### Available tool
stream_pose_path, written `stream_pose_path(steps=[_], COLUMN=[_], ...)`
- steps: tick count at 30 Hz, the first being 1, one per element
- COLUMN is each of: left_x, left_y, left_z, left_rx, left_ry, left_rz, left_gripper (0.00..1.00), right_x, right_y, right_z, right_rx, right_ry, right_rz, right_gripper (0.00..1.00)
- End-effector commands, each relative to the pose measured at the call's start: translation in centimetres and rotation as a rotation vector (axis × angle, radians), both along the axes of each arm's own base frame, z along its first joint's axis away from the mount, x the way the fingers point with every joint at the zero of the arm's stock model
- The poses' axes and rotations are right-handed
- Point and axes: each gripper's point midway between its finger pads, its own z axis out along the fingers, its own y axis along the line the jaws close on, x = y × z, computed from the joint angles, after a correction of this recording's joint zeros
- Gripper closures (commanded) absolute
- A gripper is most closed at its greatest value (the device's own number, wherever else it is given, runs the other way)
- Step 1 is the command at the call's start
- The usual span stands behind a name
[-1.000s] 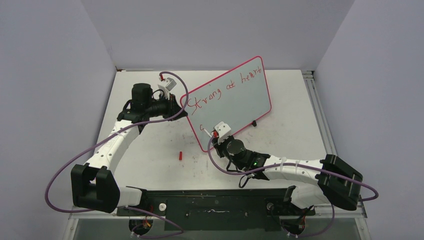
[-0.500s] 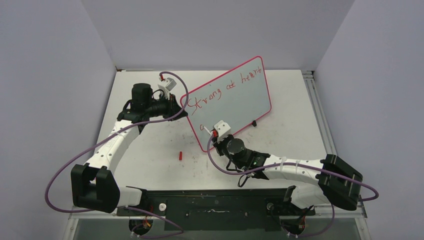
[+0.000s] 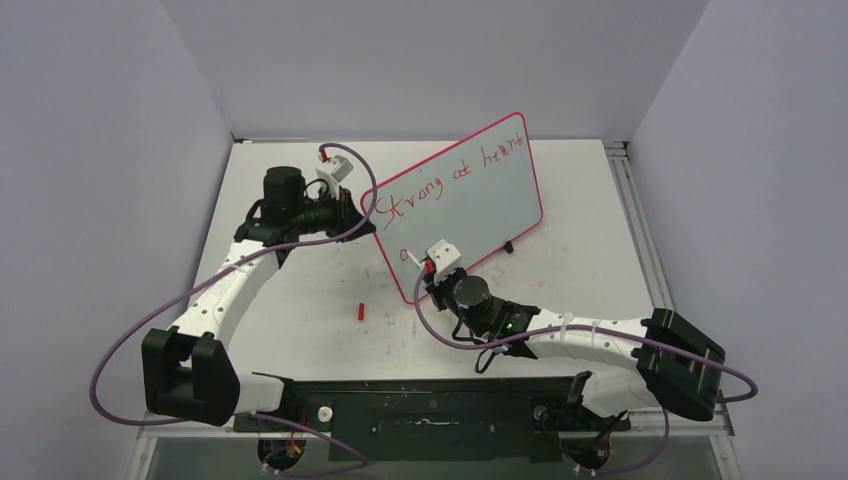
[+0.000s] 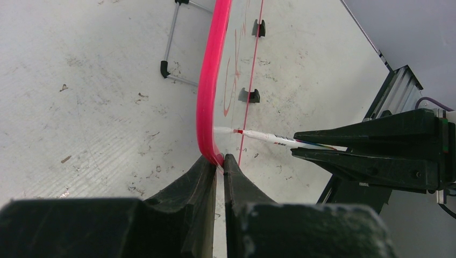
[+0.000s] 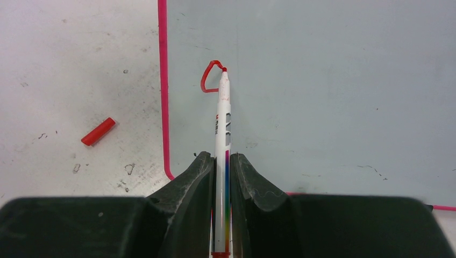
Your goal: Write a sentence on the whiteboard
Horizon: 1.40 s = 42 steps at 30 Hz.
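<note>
The whiteboard (image 3: 470, 205) stands tilted on the table, pink-rimmed. The sentence (image 3: 440, 178) reads "Strong at heart" in red along its top line. Below it, near the board's lower left corner, is a single red loop (image 5: 209, 78). My right gripper (image 5: 221, 158) is shut on a white marker (image 5: 221, 123), and the marker's red tip rests on the board at the top of that loop. My left gripper (image 4: 219, 159) is shut on the pink rim (image 4: 207, 102) of the board's left edge. The left wrist view shows the marker (image 4: 269, 139) meeting the board's face.
A red marker cap (image 3: 360, 310) lies on the scuffed tabletop left of the board's lower corner, and the cap (image 5: 98, 131) also shows in the right wrist view. Black feet (image 4: 249, 95) and a wire stand (image 4: 169, 43) prop up the board. Purple walls close in on three sides.
The right wrist has crept slightly up and left along the board's lower edge. The left arm and the board have not moved.
</note>
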Motion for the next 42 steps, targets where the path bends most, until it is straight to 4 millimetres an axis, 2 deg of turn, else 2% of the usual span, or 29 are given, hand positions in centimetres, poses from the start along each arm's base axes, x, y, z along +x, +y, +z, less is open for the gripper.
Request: stream_pose_path(steps=[1, 11, 18, 22, 32, 35, 42], left_x=[-0.1, -0.1, -0.1, -0.1, -0.1, -0.1, -0.1], left_y=[-0.3, -0.4, -0.4, -0.4, -0.4, -0.4, -0.4], left_z=[1.9, 1.9, 1.9, 1.9, 2.0, 1.9, 2.0], left_rx=[-0.022, -0.022, -0.022, -0.022, -0.025, -0.026, -0.027], left_ry=[-0.078, -0.078, -0.077, -0.077, -0.077, -0.077, -0.080], left_rz=[-0.025, -0.025, -0.026, -0.026, -0.027, -0.027, -0.028], left_gripper=[1.00, 1.00, 1.00, 1.00, 1.00, 1.00, 1.00], right_x=[0.3, -0.5, 0.0, 0.3, 0.0, 0.2, 0.9], right_y=[0.3, -0.5, -1.0, -1.3, -1.0, -0.3, 1.2], right_z=[1.9, 0.4, 0.7, 1.4, 6.0, 6.6, 6.5], right_rx=[0.073, 0.051, 0.046, 0.054, 0.149, 0.141, 0.116], right_ry=[-0.029, 0.001, -0.011, -0.027, -0.080, -0.095, -0.110], right_rz=[-0.020, -0.026, -0.070, -0.095, -0.060, -0.048, -0.023], right_gripper=[0.95, 0.95, 0.95, 0.95, 0.95, 0.95, 0.95])
